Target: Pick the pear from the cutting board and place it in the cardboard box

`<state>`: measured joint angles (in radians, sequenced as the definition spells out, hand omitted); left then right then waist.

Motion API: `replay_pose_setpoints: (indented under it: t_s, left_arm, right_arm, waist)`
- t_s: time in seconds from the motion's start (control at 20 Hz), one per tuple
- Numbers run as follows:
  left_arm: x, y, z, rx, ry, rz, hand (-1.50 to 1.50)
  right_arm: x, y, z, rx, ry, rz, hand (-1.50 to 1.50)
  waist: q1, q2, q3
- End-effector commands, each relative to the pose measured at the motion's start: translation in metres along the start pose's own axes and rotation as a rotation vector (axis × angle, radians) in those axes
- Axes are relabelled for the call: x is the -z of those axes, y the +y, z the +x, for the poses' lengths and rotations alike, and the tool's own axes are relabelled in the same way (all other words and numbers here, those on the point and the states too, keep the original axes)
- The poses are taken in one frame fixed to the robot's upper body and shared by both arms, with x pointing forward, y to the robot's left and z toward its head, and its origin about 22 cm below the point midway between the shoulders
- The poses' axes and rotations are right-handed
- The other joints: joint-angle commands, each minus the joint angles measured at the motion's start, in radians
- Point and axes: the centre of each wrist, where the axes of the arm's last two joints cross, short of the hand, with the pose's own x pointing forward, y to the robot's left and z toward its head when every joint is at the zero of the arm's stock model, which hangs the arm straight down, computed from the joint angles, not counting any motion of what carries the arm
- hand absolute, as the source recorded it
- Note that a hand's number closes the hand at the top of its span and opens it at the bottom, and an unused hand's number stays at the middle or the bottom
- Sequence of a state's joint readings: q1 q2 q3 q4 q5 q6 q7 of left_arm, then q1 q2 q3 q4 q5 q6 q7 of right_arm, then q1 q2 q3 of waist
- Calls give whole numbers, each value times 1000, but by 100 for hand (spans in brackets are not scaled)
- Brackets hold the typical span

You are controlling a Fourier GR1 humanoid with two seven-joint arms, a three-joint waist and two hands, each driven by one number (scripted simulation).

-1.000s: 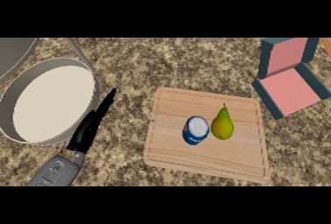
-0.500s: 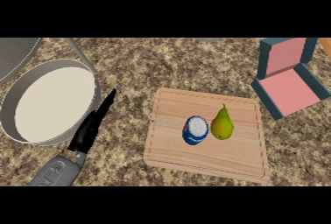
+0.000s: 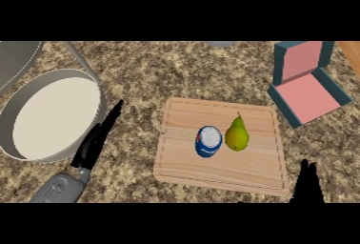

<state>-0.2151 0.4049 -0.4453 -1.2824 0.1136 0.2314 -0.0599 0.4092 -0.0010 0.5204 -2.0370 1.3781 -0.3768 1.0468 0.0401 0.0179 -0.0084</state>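
A speckled brown and tan stone counter [image 3: 175, 71] is filling the head view, and nothing of the room beyond its top is showing. A pale wooden cutting board [image 3: 232, 171] is lying near the middle, turned slightly askew. The pear [image 3: 237, 134], yellow-green with its stem pointing away from the robot, is lying on the board a little above its centre. Just beside it on the left, a small blue can [image 3: 208, 141] with a white end is standing upright; the two look to be touching or nearly so. There are marks on the can's label, but no writing on it can be read.

The box [image 3: 309, 90] is sitting at the upper right, very close to the board's top right corner. It is showing teal outer walls and a pink inside, with its lid standing open, and no brand or lettering is visible on it.

At the left, a round grey pan [image 3: 15, 124] with a cream inside is resting on the counter, and another grey rim is showing at the top left corner.

The left hand [image 3: 95, 143] is lying between the pan and the board, its black fingers stretched straight and holding nothing. The right hand [image 3: 306, 186] is showing only as dark fingers at the lower edge, by the board's near right corner, pointing up; I cannot tell whether it is open or closed.
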Motion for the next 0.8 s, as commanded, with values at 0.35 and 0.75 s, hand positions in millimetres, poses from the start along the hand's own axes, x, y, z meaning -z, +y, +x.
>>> replay_pose_setpoints:
  t_s: [0.35, 0.75]
  left_arm:
    - [-5, 38, -8, 70, 8, 105, 0]
    - [-7, 50, -7, 56, 13, 113, 0]
  right_arm:
    - [37, 48, 64, -85, 70, 70, -150]
    - [50, 67, 77, -86, 84, 115, -150]
  waist:
    - [-22, -15, 8]
    - [-24, -16, 8]
